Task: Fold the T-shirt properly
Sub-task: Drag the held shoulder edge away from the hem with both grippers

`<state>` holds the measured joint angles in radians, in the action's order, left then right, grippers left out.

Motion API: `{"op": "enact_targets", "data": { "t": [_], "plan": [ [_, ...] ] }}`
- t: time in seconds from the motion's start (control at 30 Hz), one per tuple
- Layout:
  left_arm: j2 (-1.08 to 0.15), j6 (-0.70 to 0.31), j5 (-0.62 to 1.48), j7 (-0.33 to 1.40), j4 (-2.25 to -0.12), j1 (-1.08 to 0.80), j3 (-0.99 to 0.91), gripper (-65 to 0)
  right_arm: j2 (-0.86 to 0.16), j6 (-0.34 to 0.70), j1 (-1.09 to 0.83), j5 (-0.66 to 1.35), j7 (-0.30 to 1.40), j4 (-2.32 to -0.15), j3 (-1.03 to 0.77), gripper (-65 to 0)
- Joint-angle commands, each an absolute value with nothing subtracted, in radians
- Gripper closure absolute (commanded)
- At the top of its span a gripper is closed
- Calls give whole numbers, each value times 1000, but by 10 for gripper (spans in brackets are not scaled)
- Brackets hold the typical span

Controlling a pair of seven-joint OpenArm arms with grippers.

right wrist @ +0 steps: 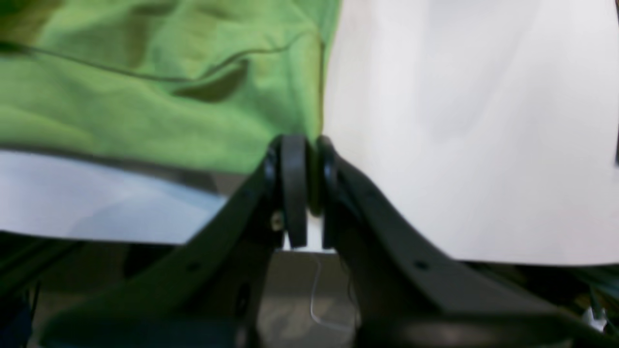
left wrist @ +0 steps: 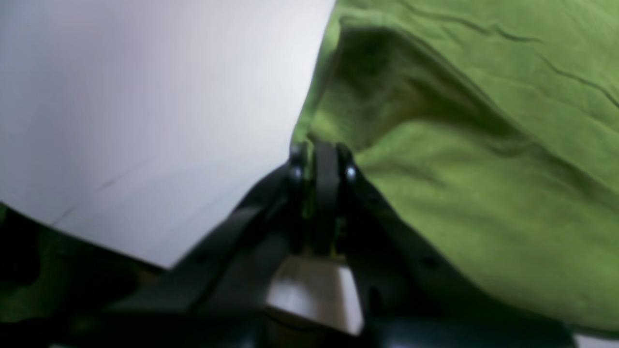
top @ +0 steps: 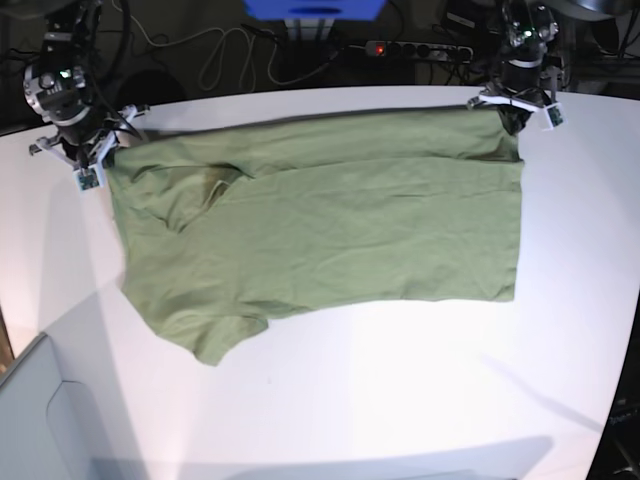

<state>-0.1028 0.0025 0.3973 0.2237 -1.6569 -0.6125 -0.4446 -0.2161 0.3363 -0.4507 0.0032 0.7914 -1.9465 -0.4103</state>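
The olive-green T-shirt lies spread across the white table, with one sleeve pointing to the front left. A fold line runs across its far part. My left gripper is at the shirt's far right corner and my right gripper is at its far left corner. In the left wrist view the left gripper is shut on the edge of the T-shirt. In the right wrist view the right gripper is shut on the edge of the T-shirt. A dark shadow runs under the far edge.
Behind the table are a power strip, cables and a blue object. The table's rounded edge runs along the front left, with a grey surface below it. Bare white table shows beside each gripper.
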Motion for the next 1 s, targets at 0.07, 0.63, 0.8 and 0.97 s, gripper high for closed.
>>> {"op": "enact_targets", "data": {
  "t": [0.07,0.63,0.8,0.97],
  "plan": [
    [-111,1,400,209,-1676,-636,-452,0,-226,344,-476,5,777,-1965,-418,-2],
    [-111,1,400,236,-1747,-684,-453,0,-206,343,-549,5,777,-1965,-486,-2],
    [-111,1,400,323,-1748,-674,-455,0,-206,343,-545,5,777,-1962,-484,-2],
    [-111,1,400,323,-1750,-674,-453,0,-211,343,-544,5,777,-1962,-481,-4]
  ]
}}
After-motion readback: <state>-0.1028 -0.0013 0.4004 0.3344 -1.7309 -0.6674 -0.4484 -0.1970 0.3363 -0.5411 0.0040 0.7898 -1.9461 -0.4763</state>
